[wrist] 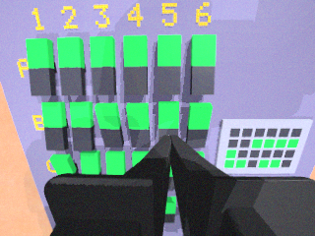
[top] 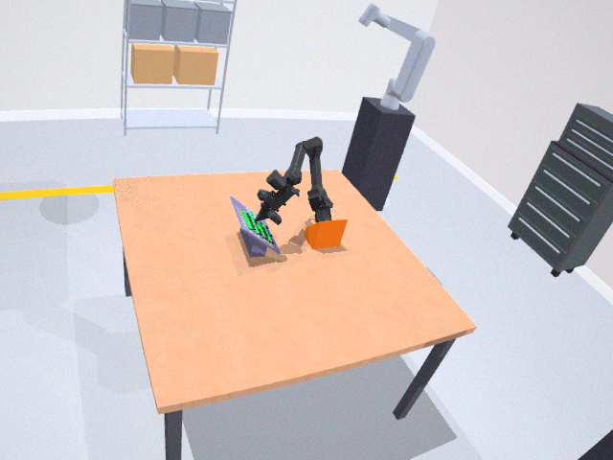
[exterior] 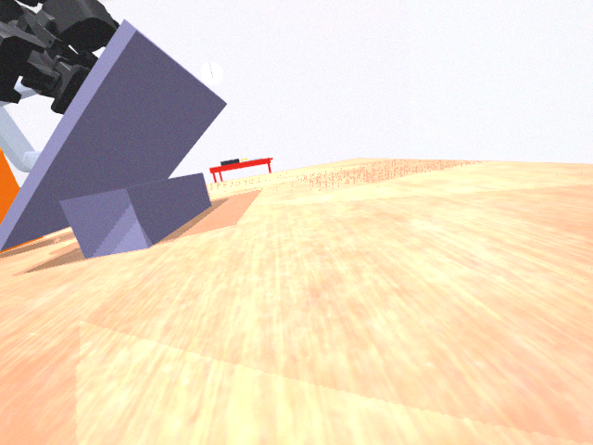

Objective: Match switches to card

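Observation:
The tilted purple panel (top: 238,204) (exterior: 138,105) (wrist: 266,64) carries switches with green far halves and dark grey near halves. My gripper (top: 258,218) (wrist: 170,141) is shut and empty, its tips over the dark half of switch B5 (wrist: 168,114); contact is unclear. Row A and B1, B2 and B5 look dark-half raised; B3 (wrist: 107,115), B4, B6 and C1 (wrist: 63,163) look green-half raised. The card (wrist: 266,123) shows, far row first: all dark; two dark, then green; green, then dark; green, green, dark, green, green, dark. My fingers hide much of rows C and D.
An orange block (top: 328,234) (exterior: 6,186) stands on the wooden table (top: 297,316) (exterior: 334,311), beside the panel and in front of the arm's base. The panel rests on a purple stand (top: 255,247) (exterior: 177,201). Shelving, another arm and a drawer cabinet stand beyond the table.

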Motion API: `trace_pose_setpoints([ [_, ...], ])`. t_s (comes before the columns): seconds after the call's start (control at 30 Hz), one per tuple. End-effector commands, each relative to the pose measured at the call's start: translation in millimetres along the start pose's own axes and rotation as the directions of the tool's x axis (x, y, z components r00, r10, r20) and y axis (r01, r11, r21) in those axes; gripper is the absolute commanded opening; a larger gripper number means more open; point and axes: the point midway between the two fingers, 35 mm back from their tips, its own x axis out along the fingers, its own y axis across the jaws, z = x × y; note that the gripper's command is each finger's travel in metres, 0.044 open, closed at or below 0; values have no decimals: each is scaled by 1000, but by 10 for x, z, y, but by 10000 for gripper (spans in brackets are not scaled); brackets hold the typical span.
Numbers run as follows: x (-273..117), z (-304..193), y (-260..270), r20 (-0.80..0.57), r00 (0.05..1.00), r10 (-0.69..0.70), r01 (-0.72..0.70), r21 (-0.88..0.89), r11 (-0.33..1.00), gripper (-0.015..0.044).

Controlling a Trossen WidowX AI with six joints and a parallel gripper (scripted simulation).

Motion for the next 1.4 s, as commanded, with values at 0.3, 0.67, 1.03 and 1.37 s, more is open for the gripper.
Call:
trace_pose_setpoints([
  [0.3,24,-5,11,-1,1000,4,-4,-7,1000,0],
  [0.67,-562,22,30,-30,1000,9,-9,-5,1000,0],
  [1.03,-628,-47,15,-29,1000,6,-6,-7,1000,0],
  [1.37,-337,-192,19,-52,999,6,-7,-7,1000,0],
])
